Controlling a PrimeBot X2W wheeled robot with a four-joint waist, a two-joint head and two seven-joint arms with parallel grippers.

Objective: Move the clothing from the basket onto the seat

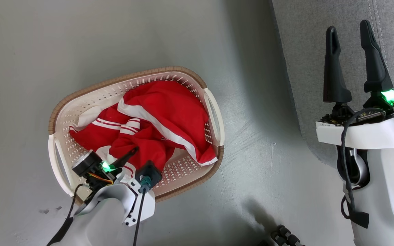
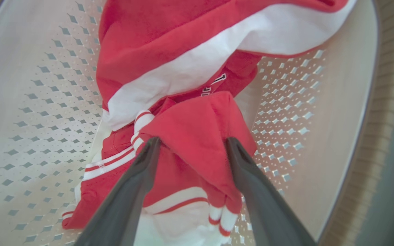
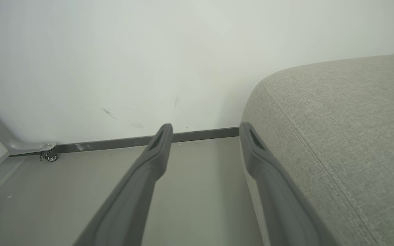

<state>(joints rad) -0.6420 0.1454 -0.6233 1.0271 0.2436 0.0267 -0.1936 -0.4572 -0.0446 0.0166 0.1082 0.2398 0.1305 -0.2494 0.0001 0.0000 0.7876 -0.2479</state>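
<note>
Lying between spread left jaws: clothing fold, inside basket.

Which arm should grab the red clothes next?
The left. Its claw is down in the basket, open, with a fold of the clothing between its fingers. The right claw is open and empty, up beside the seat, away from the basket.

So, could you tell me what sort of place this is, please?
Probably a sparse indoor room, perhaps a test space set up like a living room: a light grey fabric sofa by a bare white wall, and a laundry basket of red clothing on the smooth grey floor.
</note>
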